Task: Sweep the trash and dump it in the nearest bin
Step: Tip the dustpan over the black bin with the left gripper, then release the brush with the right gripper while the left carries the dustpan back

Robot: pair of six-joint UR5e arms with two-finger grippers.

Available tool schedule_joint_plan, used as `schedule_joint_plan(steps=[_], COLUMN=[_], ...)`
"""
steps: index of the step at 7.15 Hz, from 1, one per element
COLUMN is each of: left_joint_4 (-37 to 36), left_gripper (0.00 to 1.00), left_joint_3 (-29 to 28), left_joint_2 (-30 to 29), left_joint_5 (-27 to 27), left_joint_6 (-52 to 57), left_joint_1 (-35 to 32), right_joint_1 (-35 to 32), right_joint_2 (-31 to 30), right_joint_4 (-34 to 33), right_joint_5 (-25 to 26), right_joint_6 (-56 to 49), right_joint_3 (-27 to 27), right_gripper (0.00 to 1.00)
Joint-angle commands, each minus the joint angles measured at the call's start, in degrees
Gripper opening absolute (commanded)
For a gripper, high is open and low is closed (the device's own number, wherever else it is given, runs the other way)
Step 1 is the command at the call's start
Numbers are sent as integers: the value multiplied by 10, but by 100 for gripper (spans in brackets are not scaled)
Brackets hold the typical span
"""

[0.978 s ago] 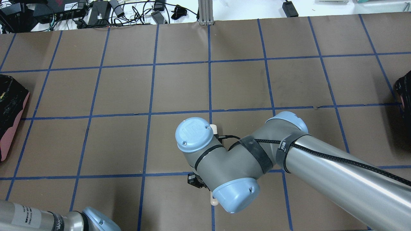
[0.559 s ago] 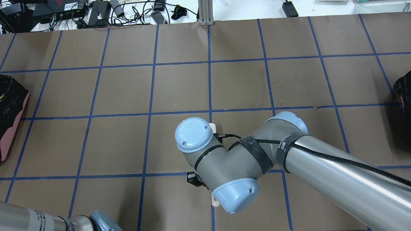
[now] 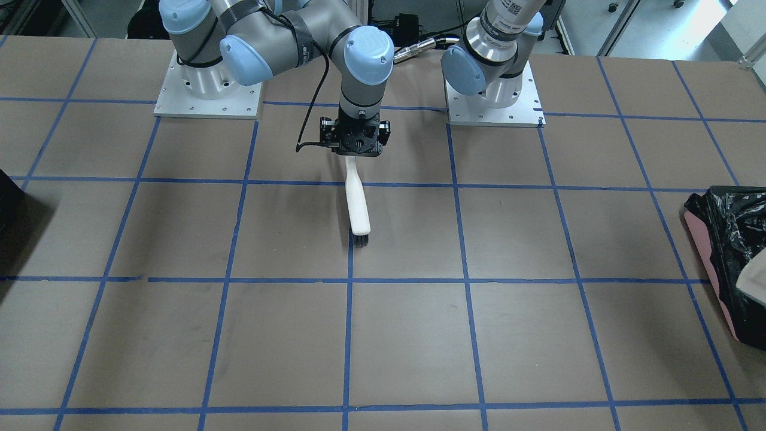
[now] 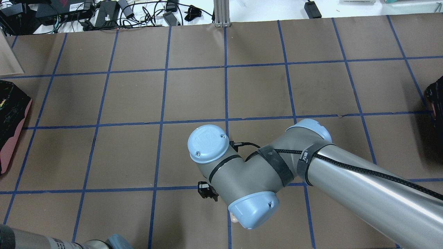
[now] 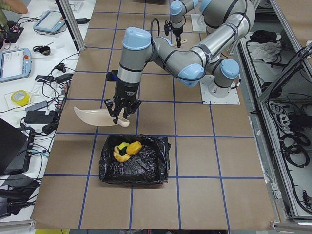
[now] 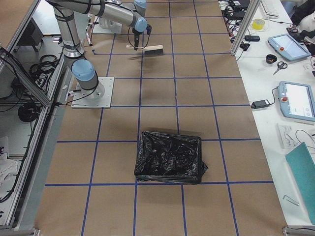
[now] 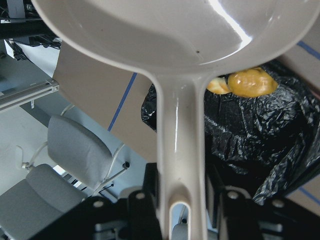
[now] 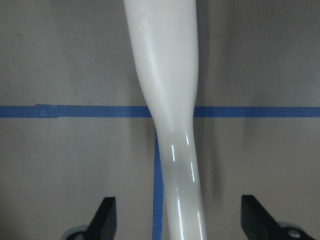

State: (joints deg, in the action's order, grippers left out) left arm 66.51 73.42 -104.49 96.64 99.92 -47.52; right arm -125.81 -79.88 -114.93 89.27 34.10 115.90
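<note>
The trash (image 5: 127,148), orange and yellow lumps, lies inside the bin (image 5: 134,163), a black-bagged, pink-sided container (image 3: 727,239) at the table's left end. My left gripper (image 5: 121,114) is shut on the handle of a white dustpan (image 5: 96,116), which hangs just beyond the bin's rim. In the left wrist view the dustpan (image 7: 175,30) fills the top, with the trash (image 7: 250,82) in the bag below. My right gripper (image 3: 357,146) is opening around a white-handled brush (image 3: 358,206) near mid-table with its black bristles pointing away from the robot.
A second black-bagged bin (image 6: 170,157) stands at the table's right end. Brown paper with a blue tape grid (image 4: 225,65) covers the table. Cables and electronics (image 4: 104,14) lie along the far edge, tablets (image 6: 295,101) on a side bench.
The brush tip that showed beyond the right wrist is now hidden under it. The left arm shifted at the lower left, and the pale dustpan edge has appeared at the upper left.
</note>
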Motion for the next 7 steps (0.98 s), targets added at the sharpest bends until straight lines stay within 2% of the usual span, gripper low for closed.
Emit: schedule_joint_plan(steps=[1, 2, 4, 7], left_joint_4=[68, 79, 79, 79], left_gripper=[0, 0, 0, 0], left_joint_3=[7, 21, 60, 86], left_joint_2=[14, 20, 26, 22], left_joint_5=[-6, -6, -7, -8], left_joint_6=[-170, -250, -417, -647], left_joint_1=[-68, -105, -170, -284], right_joint_1=[13, 15, 35, 140], right_joint_2=[-6, -6, -12, -101], right_joint_4=[7, 28, 111, 186], right_joint_5=[12, 11, 13, 38], right_joint_6=[-18, -19, -38, -174], right_joint_3=[-26, -53, -105, -118], right_gripper=[100, 100, 100, 100])
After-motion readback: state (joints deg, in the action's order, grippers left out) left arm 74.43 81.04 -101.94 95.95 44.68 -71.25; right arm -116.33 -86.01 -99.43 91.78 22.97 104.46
